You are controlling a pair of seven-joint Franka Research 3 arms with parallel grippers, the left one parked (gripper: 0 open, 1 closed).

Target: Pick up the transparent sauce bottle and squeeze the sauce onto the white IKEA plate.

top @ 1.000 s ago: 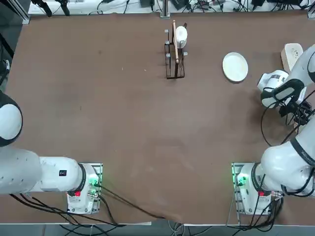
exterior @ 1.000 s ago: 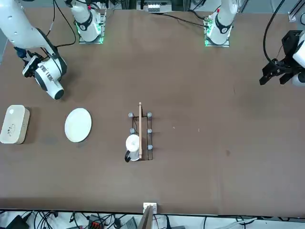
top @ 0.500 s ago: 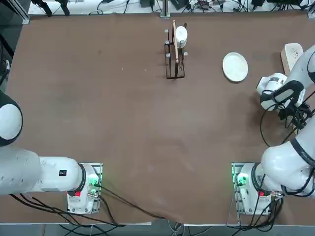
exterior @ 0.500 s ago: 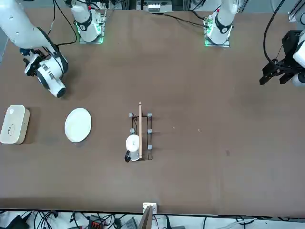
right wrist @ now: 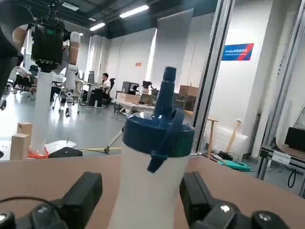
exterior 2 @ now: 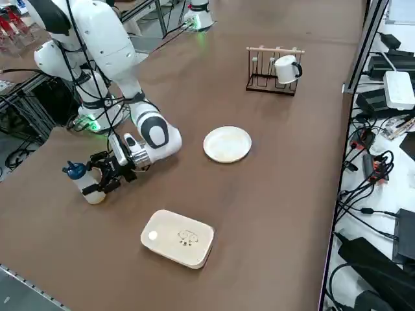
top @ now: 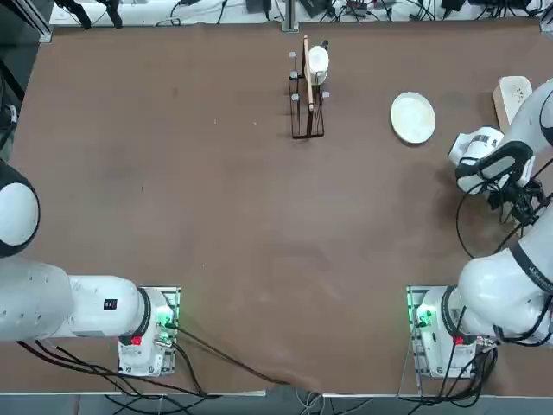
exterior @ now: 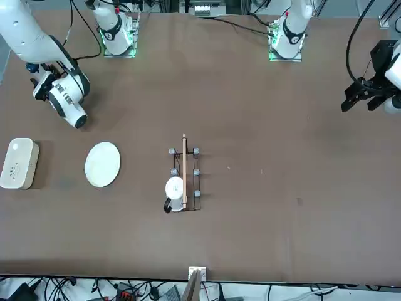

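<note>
Cloudy-clear plastic made up the transparent sauce bottle [exterior 2: 87, 186], a pale whitish cylinder under a dark blue cap [right wrist: 157, 133] with a narrow nozzle, standing upright on the brown table [exterior 2: 272, 194]. It stood well apart from the white IKEA plate [exterior 2: 227, 144], near the table's edge on my side. My right gripper [exterior 2: 104, 175] sat level around it, fingers [right wrist: 83, 195] spread wide to either side of the body, with a gap visible on both sides and nothing held.
</note>
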